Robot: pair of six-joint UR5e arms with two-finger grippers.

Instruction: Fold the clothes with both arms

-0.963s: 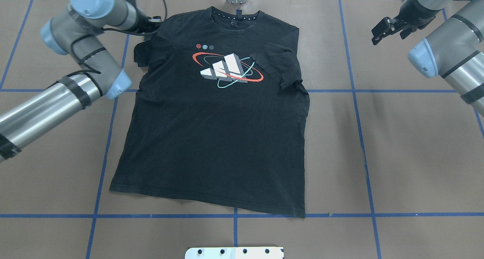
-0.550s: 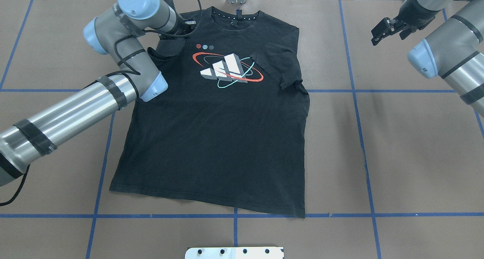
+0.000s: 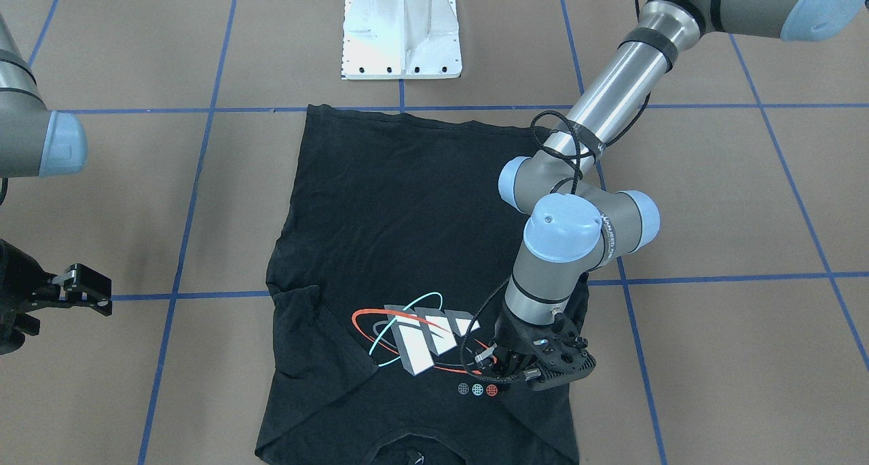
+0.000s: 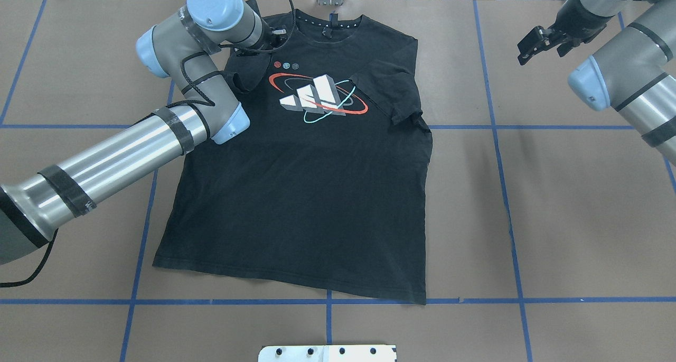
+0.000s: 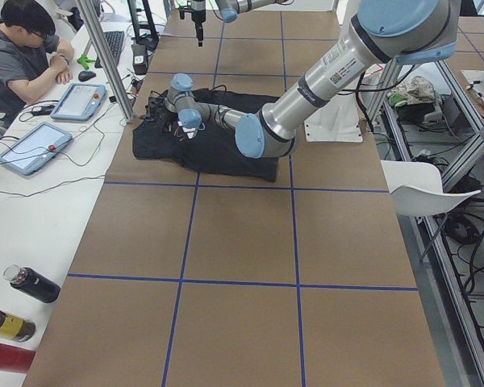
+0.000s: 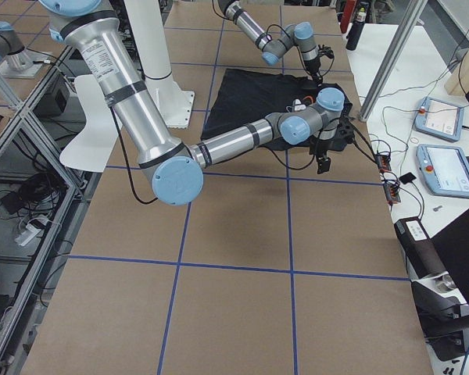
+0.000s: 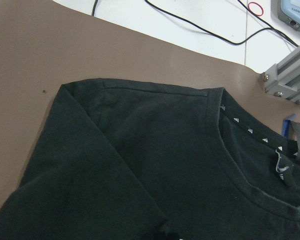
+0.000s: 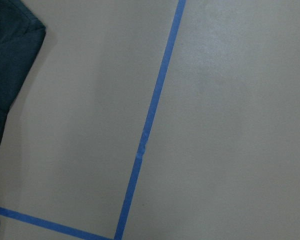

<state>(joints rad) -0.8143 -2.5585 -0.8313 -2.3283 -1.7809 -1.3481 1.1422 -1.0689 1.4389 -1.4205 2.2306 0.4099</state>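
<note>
Gripped a sleeve (image 4: 244,80) of the T-shirt (image 4: 296,193) in the left tool (image 3: 551,377), held the right tool (image 4: 529,44) open — risked a bunched, crooked fold through overdragging.

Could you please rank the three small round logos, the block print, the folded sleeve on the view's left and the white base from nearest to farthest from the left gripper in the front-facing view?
From the left gripper:
1. Small round logos, right beside it.
2. Block print, further to the view's left.
3. Folded sleeve, at the view's left.
4. White base, at the view's top.
</note>
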